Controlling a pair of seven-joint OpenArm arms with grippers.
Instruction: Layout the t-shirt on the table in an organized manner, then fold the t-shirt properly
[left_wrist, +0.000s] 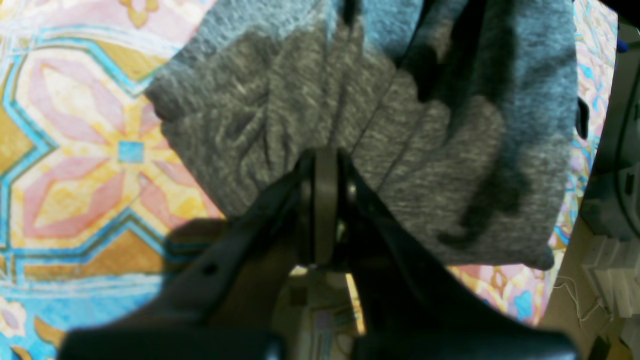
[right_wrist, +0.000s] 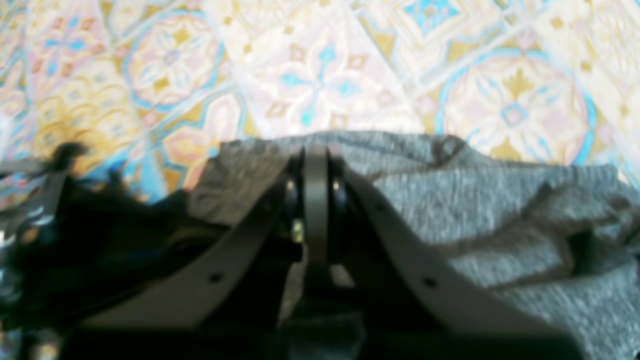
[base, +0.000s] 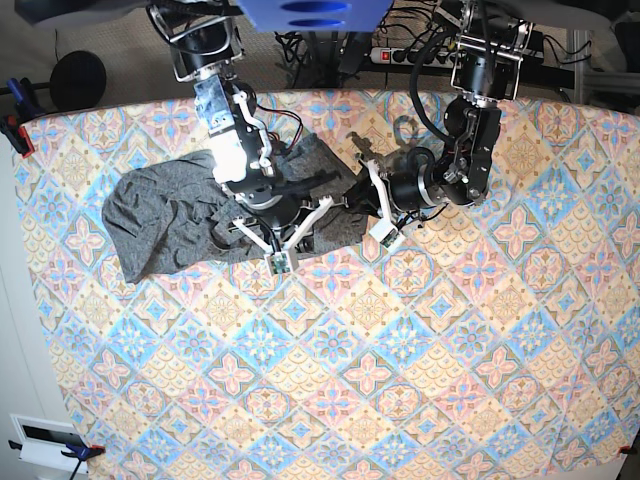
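Here the t-shirt (base: 200, 215) lies bunched on the far-left part of the worktop (base: 420, 380). The left hand (left_wrist: 325, 165) and right hand (right_wrist: 316, 165), both at the shirt's near edge, are each closed, seemingly pinching fabric. Unevenly pulled, the cloth might slip free or twist instead of spreading.

The right tool (right_wrist: 316, 150) pinches the t-shirt (right_wrist: 500, 200) edge, closed, over the patterned table (right_wrist: 320, 65)
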